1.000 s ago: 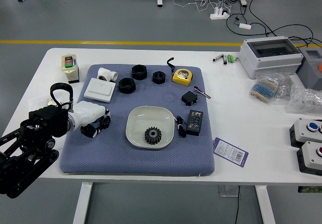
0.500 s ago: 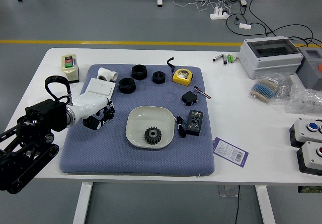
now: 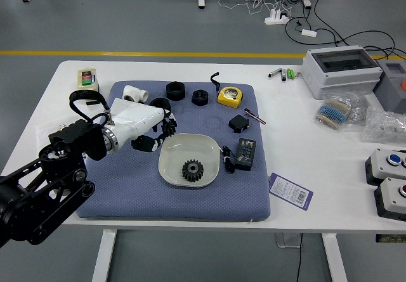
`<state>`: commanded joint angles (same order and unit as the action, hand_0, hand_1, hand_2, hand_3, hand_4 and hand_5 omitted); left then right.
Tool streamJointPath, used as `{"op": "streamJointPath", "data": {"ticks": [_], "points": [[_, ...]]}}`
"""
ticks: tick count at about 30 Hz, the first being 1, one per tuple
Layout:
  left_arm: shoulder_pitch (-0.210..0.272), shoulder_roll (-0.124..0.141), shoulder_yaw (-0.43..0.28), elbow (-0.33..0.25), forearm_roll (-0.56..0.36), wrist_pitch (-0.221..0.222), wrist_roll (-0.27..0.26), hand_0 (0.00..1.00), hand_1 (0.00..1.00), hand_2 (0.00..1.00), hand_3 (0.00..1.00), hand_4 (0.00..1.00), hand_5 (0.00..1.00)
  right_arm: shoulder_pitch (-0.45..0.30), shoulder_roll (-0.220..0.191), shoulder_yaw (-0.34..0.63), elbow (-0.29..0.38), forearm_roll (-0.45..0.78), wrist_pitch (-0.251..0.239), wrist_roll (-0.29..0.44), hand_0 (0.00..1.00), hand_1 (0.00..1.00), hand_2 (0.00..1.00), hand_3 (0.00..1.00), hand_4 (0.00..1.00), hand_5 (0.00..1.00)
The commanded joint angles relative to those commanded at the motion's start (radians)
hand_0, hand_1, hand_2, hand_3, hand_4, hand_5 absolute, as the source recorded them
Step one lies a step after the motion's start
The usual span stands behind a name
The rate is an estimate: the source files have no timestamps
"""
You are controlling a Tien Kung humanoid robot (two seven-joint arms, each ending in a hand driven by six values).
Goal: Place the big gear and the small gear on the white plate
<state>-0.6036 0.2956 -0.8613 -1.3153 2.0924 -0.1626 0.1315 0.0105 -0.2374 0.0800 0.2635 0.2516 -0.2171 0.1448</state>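
Note:
My left hand (image 3: 160, 130) reaches in over the blue mat, at the upper left edge of the white plate (image 3: 166, 168). Its fingers are curled on a small dark toothed piece, which looks like the small gear (image 3: 169, 127), partly covered by the fingertips. A larger black gear (image 3: 192, 170) lies flat inside the plate, towards its near side. The right hand is out of view.
Black ring-like parts (image 3: 176, 91), a white pipe fitting (image 3: 134, 94) and a yellow tape measure (image 3: 229, 96) lie behind the plate. Right of it are a black cable (image 3: 228, 160) and a black remote-like box (image 3: 245, 154). A foot shows beyond the table.
The left hand has moved right and a little away from the near edge, from the mat's left part to the plate's edge, carrying the dark piece. The gear in the plate has stayed put.

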Motion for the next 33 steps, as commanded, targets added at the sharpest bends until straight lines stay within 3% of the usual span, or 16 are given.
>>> {"op": "streamJointPath", "data": {"ticks": [6, 10, 11, 17, 18, 23, 24, 33], "points": [[-0.023, -0.044, 0.057, 0.036, 0.009, 0.077, -0.044, 0.407, 0.516, 0.574, 0.631, 0.253, 0.002, 0.003, -0.001, 0.0, 0.0, -0.001, 0.0, 0.0, 0.613, 0.621, 0.721, 0.536, 0.745, 0.7], [-0.035, -0.062, 0.086, 0.062, 0.017, 0.087, -0.048, 0.407, 0.516, 0.574, 0.631, 0.253, 0.002, 0.005, -0.002, -0.002, 0.001, -0.002, 0.0, 0.0, 0.613, 0.621, 0.721, 0.536, 0.745, 0.7], [-0.036, -0.064, 0.09, 0.065, 0.018, 0.087, -0.048, 0.44, 0.565, 0.627, 0.649, 0.495, 0.002, 0.005, -0.002, -0.002, 0.001, -0.002, 0.0, 0.0, 0.613, 0.62, 0.721, 0.537, 0.745, 0.699], [-0.045, -0.075, 0.12, 0.095, 0.027, 0.085, -0.037, 0.44, 0.565, 0.627, 0.649, 0.495, 0.002, 0.006, -0.002, -0.004, 0.001, -0.001, 0.0, -0.001, 0.613, 0.62, 0.721, 0.537, 0.745, 0.699], [-0.048, -0.078, 0.123, 0.105, 0.032, 0.084, -0.032, 0.564, 0.683, 0.753, 0.777, 0.951, 0.065, 0.007, -0.002, -0.005, 0.001, -0.002, 0.0, -0.001, 0.612, 0.621, 0.721, 0.537, 0.745, 0.7], [-0.058, -0.083, 0.122, 0.125, 0.038, 0.068, -0.01, 0.564, 0.683, 0.753, 0.777, 0.951, 0.065, 0.008, -0.003, -0.005, 0.001, -0.001, 0.0, -0.001, 0.612, 0.621, 0.721, 0.537, 0.745, 0.7], [-0.058, -0.083, 0.122, 0.125, 0.038, 0.067, -0.01, 0.643, 0.744, 0.811, 0.824, 0.998, 0.203, 0.008, -0.003, -0.005, 0.001, -0.001, 0.0, -0.001, 0.613, 0.621, 0.722, 0.538, 0.745, 0.7], [-0.054, -0.084, 0.115, 0.127, 0.029, 0.062, -0.009, 0.678, 0.774, 0.836, 0.848, 0.998, 0.237, 0.005, -0.003, -0.007, 0.001, 0.003, 0.0, 0.0, 0.613, 0.622, 0.721, 0.537, 0.745, 0.7]]}}
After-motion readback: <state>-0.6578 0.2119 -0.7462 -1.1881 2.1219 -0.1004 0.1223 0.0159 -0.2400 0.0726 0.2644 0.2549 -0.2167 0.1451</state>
